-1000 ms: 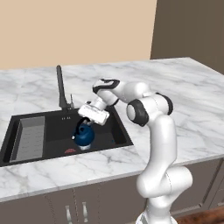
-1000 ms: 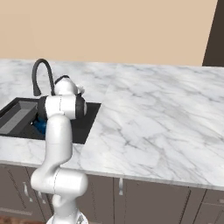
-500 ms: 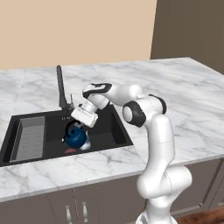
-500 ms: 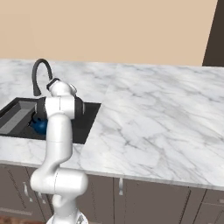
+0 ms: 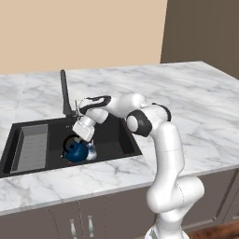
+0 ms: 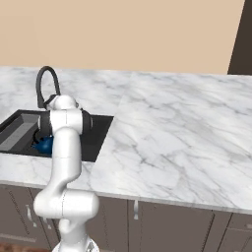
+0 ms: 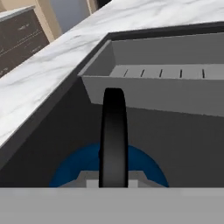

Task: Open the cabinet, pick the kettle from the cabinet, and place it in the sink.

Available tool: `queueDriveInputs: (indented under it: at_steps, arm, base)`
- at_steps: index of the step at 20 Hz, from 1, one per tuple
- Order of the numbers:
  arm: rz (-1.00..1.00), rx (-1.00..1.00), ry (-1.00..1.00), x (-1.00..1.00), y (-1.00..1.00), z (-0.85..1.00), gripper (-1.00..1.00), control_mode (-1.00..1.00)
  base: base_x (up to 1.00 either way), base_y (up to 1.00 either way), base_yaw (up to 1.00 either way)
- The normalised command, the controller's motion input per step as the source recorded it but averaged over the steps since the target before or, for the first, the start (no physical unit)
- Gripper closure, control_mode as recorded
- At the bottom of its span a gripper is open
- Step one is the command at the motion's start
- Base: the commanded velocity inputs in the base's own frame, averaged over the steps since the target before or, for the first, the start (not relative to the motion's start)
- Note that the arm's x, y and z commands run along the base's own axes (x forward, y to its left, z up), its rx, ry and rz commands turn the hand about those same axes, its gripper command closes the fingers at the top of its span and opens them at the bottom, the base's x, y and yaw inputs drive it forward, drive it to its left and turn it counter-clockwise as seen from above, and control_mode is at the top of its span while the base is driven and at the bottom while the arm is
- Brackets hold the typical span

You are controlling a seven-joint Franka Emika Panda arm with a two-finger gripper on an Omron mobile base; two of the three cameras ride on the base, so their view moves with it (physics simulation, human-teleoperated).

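The gripper is pinching the kettle by its black handle, low in the sink near the front edge. Letting go too high could make it tip and roll toward the tray.

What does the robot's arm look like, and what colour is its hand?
The arm is glossy white, built from smooth rounded tube-like sections with dark bands at the joints, rising from a bulging white base. The gripper is a blocky white hand with small light-grey finger parts at its end. No cables, labels or markings can be made out on it.
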Motion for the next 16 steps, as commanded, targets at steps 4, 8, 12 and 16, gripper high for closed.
queueDriveInputs:
  at_steps: [4, 8, 12, 16]
  arm:
    - [-0.17, -0.06, 0.14, 0.09, 0.17, -0.36, 1.00, -1.00]
    - [-0.17, 0.00, 0.13, 0.12, 0.17, -0.33, 1.00, -1.00]
    - [-0.15, 0.00, 0.03, 0.05, 0.17, -0.29, 1.00, -1.00]
    - [-0.09, -0.02, 0.00, 0.00, 0.16, -0.27, 1.00, -1.00]
  base:
    - [0.00, 0.00, 0.00]
    - [0.00, 0.00, 0.00]
    - [0.00, 0.00, 0.00]
    - [0.00, 0.00, 0.00]
